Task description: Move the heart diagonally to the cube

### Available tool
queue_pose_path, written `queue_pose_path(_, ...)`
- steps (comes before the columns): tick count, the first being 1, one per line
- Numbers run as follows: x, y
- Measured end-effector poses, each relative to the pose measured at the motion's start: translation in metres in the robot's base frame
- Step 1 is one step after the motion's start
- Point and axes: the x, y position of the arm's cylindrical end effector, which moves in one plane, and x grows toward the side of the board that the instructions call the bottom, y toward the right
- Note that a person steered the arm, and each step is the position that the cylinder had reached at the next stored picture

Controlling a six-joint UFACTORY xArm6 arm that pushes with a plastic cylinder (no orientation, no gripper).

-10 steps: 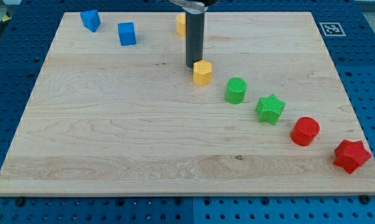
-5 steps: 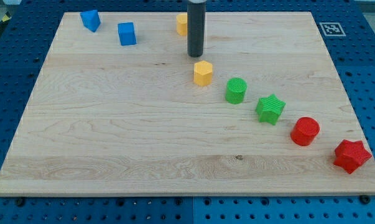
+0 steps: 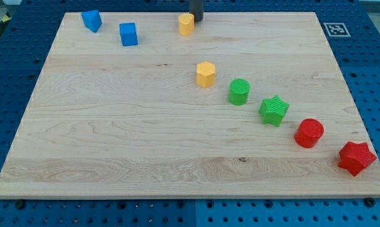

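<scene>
Wooden board [image 3: 114, 139]: my tip [image 3: 196, 19] just beside yellow heart [image 3: 186, 24] (apparently touching)

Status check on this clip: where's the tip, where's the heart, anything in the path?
My tip at view's top, just right of yellow heart. Blue cube left of heart, apart. Nothing between them.

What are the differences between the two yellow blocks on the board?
The yellow block at the top edge lies close to my tip, which is just at its right; the yellow block near the middle stands far from my tip. The middle one looks larger and shows flat sides like a hexagon; the top one looks more rounded, its shape unclear. Both are yellow and rest on the wooden board.
</scene>
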Motion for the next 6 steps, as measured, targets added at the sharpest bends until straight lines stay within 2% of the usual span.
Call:
queue_pose_path(1,0.025,-0.003)
queue_pose_path(3,-0.005,-0.042)
queue_pose_path(6,0.034,-0.042)
